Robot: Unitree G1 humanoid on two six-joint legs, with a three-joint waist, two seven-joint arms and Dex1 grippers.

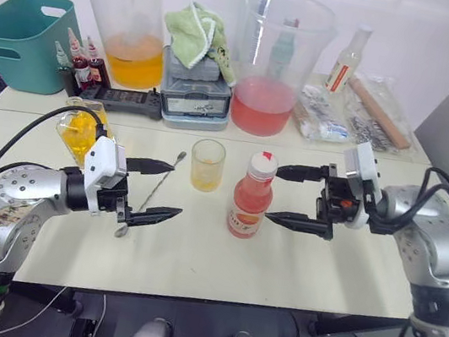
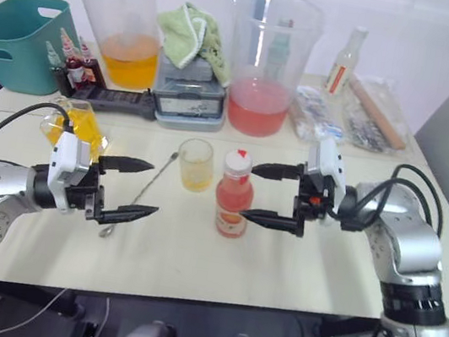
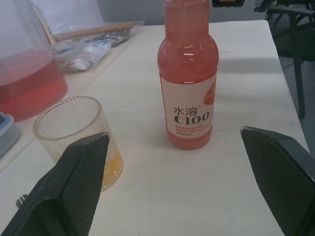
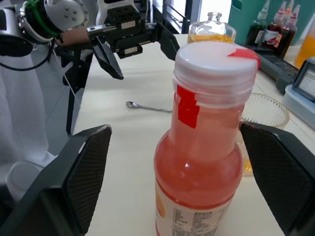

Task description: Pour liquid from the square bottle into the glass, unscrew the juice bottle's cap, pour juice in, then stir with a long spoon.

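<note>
Centrally on the counter (image 1: 193, 258) stands the juice bottle (image 1: 250, 200), upright, pink-red, white label, cap (image 1: 263, 163) on with red mark. Right gripper (image 1: 298, 198) just right of bottle, jaws apart, one finger either side of its flank, not touching. Left gripper (image 1: 158, 187) left of bottle, jaws apart, empty. Square bottle (image 1: 82, 125) behind the left gripper, yellow-orange liquid. Glass (image 1: 206, 164) just behind-left of juice bottle, yellow liquid low inside. Long spoon (image 1: 151, 192) flat, left of the juice bottle, under left jaws.
</note>
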